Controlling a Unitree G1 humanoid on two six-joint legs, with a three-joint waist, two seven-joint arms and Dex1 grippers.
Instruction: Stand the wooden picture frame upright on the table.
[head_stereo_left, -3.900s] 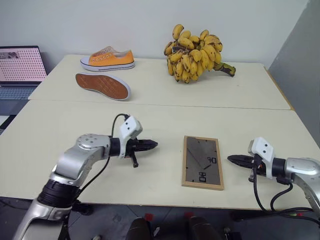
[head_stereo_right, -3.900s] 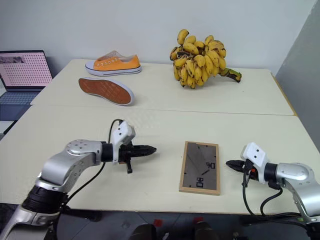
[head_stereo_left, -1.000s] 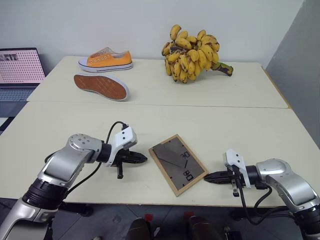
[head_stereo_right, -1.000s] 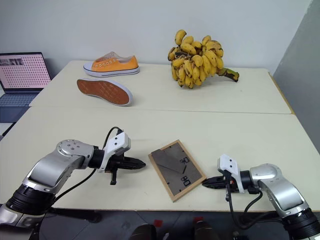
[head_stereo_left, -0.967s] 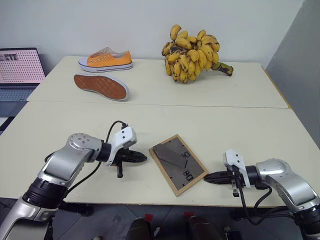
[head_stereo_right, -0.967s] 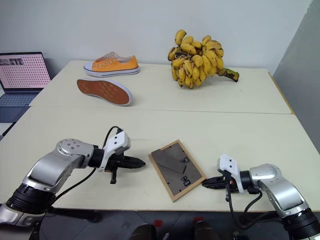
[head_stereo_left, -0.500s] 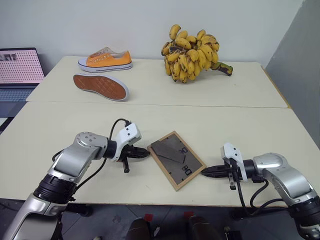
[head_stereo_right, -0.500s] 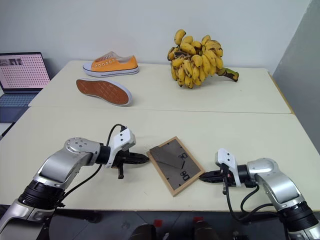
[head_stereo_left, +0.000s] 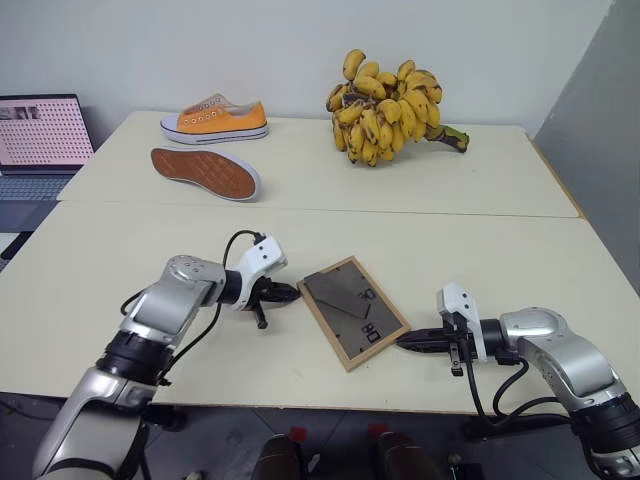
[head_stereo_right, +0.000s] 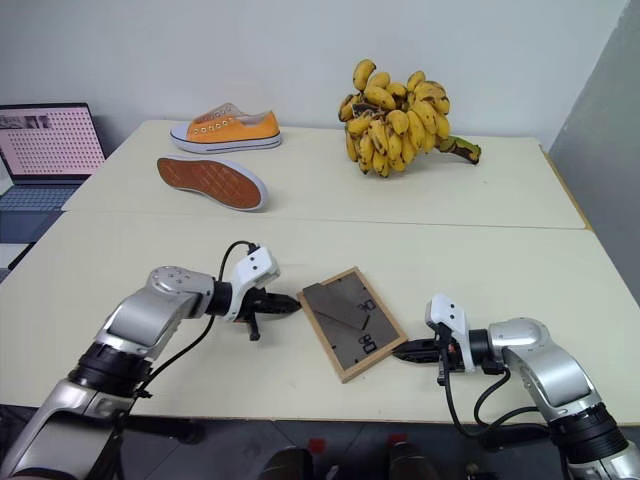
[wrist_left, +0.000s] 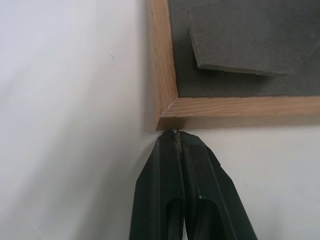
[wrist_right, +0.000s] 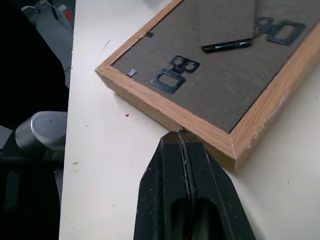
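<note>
The picture frame (head_stereo_left: 354, 311) lies flat, back side up, near the front edge of the bench (head_stereo_left: 480, 270), with bare surface all around it and the shoes (head_stereo_left: 212, 117) and bananas (head_stereo_left: 385, 95) well apart at the far side. Its long axis runs diagonally, from the far left corner toward the near right. The left end effector (wrist_left: 177, 134), fingers pressed together and holding nothing, has its tip at the frame's left corner, while the right end effector (wrist_right: 180, 134), likewise closed and empty, has its tip against the frame's near right edge.
</note>
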